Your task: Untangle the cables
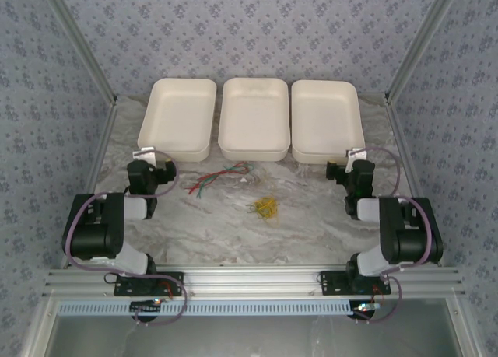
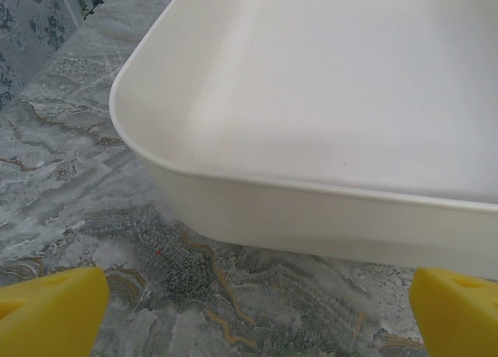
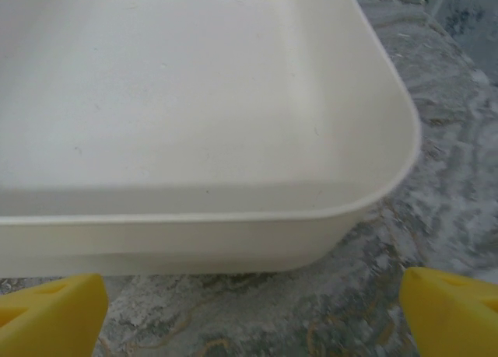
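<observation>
Top view: red and green cables (image 1: 220, 176) lie tangled together on the marble table (image 1: 327, 217), centre of frame, just below the middle tray (image 1: 254, 116). Yellow cables (image 1: 266, 208) sit bunched, apart from them to the lower right. Left pincer (image 1: 145, 152) is at the near edge of the left tray (image 1: 177, 112), right pincer (image 1: 355, 154) at the right tray (image 1: 325, 116). Both are released (yellow fingertips (image 2: 47, 310) spread wide in the wrist views) and grasp nothing.
</observation>
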Motion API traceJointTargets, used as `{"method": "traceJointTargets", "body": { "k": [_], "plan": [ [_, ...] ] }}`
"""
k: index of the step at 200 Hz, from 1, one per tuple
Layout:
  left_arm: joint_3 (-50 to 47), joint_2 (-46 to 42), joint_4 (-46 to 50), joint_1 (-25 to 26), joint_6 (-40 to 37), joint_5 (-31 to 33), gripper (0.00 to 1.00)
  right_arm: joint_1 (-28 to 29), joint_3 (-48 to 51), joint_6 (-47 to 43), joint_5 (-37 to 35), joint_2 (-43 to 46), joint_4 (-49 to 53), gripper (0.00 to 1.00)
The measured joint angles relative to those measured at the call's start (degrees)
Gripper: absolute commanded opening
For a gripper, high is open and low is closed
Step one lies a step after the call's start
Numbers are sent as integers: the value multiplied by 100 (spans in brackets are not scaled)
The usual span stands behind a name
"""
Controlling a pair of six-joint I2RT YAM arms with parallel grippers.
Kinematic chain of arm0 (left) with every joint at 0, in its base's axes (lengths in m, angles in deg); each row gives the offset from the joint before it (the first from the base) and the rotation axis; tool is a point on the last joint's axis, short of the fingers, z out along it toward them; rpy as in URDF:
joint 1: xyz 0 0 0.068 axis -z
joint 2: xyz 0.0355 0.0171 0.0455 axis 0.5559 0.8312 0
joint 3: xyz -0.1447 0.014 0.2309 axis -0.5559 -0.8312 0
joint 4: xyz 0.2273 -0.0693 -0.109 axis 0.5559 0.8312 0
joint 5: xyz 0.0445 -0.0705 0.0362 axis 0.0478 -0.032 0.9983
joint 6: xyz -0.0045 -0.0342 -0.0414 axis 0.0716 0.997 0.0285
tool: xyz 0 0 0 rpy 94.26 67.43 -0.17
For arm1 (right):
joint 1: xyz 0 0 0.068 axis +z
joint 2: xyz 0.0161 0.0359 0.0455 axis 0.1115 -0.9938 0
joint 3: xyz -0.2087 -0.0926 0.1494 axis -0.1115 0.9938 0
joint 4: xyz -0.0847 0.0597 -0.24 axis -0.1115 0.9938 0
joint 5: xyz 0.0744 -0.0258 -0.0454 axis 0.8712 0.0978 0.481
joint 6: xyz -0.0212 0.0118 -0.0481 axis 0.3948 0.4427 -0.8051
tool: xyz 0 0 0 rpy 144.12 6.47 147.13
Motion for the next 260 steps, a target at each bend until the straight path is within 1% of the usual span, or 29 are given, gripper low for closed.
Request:
{"method": "traceJointTargets", "body": {
  "k": [8,15,30,41,53,61,68,77,80,84,90,99,103,116,130,140,149,155,169,175,183,190,210,220,234,246,260],
  "plan": [
    [-83,-361,249,92,-15,166,99,0,0,46,-122,264,131,99],
    [-153,-907,623,216,-22,284,99,13,0,87,-219,501,216,99],
    [-173,-2597,1410,595,-76,575,99,79,-7,210,-444,1143,549,99],
    [31,-3735,1860,887,-142,763,99,170,-118,345,-531,1744,1091,99],
    [610,-4642,2465,1172,-188,881,99,289,-518,501,-588,2402,1875,99],
    [1104,-4951,2852,1272,-164,938,99,350,-979,616,-595,2739,2430,99],
    [1749,-5108,3355,1340,-50,979,99,393,-1569,802,-588,2983,2981,99],
    [2601,-5095,3956,1392,251,1045,99,424,-2413,1139,-581,3187,3595,99],
    [3008,-5038,4291,1401,505,1045,99,428,-2693,1307,-590,3233,3799,99],
    [3425,-4966,4640,1410,651,1045,99,428,-3099,1506,-588,3287,4046,99],
    [4135,-4804,5233,1414,973,977,99,420,-3580,1834,-586,3359,4341,99],
    [4898,-4610,5709,1414,1392,721,99,365,-4155,2291,-435,3499,4684,99],
    [5115,-4570,5855,1414,1574,581,99,317,-4336,2465,-315,3558,4833,98],
    [5501,-4492,6391,1412,2124,17,99,164,-4800,2876,46,3746,5359,89],
    [5818,-4205,7104,1414,2656,-529,99,164,-5182,3182,372,3753,5890,88],
    [5954,-3893,7506,1436,2944,-844,99,306,-5342,3296,608,3698,6288,88],
    [5899,-3676,7766,1497,3150,-984,99,481,-5427,3381,726,3622,6647,87],
    [5740,-3602,7917,1541,3287,-1040,96,662,-5464,3394,774,3543,6909,84],
    [5071,-3517,8188,1606,3536,-1080,79,1176,-5475,3392,807,3364,7416,77],
    [4712,-3493,8334,1635,3644,-1084,75,1488,-5466,3383,774,3292,7646,75],
    [4286,-3469,8537,1690,3727,-1038,74,1912,-5416,3386,721,3211,7853,73],
    [3954,-3434,8732,1805,3816,-918,69,2330,-5309,3381,671,3136,7980,72],
    [3215,-3386,9103,2424,4103,-407,58,3576,-4693,3416,341,3073,8153,71],
    [2879,-3403,9097,2723,4295,-205,56,4221,-4385,3440,157,3008,8242,71],
    [2557,-3311,9062,2916,4409,-50,53,5010,-4122,3497,-68,2771,8325,69],
    [2481,-3003,9042,2975,4428,72,53,5429,-4054,3550,-214,2516,8332,68],
    [2503,-2444,8874,3005,4411,140,53,5729,-4048,3611,-358,2269,8317,67]
  ]
}}
